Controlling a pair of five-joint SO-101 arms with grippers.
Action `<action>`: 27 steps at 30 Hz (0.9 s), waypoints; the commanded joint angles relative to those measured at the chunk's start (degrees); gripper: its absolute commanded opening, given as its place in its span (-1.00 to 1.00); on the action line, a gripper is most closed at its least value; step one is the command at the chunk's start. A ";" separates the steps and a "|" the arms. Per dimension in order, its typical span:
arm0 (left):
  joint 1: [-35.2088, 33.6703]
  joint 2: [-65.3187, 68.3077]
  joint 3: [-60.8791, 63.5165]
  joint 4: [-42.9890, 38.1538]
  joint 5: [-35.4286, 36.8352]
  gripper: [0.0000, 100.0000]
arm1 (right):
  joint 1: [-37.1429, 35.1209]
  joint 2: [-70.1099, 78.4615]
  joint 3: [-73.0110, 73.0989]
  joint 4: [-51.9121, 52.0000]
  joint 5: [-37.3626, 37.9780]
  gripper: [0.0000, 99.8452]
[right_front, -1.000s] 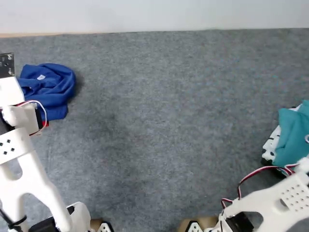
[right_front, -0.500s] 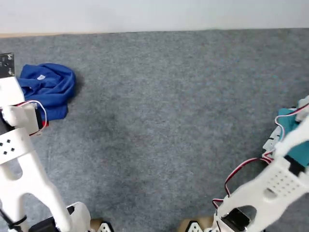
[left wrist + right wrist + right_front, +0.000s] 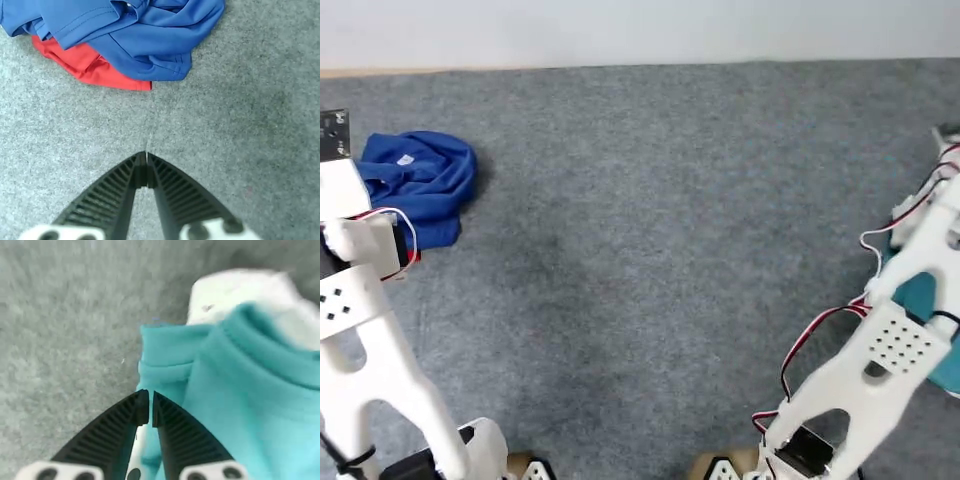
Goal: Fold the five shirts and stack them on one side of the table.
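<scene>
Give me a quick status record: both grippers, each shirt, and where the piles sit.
left gripper: shut, empty, over bare grey table
right gripper: shut, empty, above the edge of the teal shirt
blue shirt: crumpled, partly over the red shirt
white shirt: touching the teal shirt
piles: at opposite table edges

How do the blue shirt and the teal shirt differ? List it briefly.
The blue shirt lies on a red shirt; the teal shirt lies on a white cloth. The left gripper, shut, is over bare table short of the blue shirt; the right gripper, shut, is right above the teal shirt. Both are crumpled, not folded.
</scene>
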 commanded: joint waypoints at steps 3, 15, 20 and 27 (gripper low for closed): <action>0.53 -1.32 -0.22 -1.23 -0.44 -0.98 | 0.04 -9.98 -7.30 1.98 -0.18 -0.98; 0.53 -1.32 -0.22 -1.23 -0.44 -0.98 | 3.03 -2.51 -6.68 -2.95 -0.70 -0.74; 0.53 -1.32 -0.22 -1.14 -0.44 -0.98 | 2.24 0.84 -6.68 -4.70 -5.98 -0.62; 0.53 -1.41 -0.22 -0.88 -0.44 -0.98 | -0.31 2.95 -6.68 -7.34 -6.24 -0.62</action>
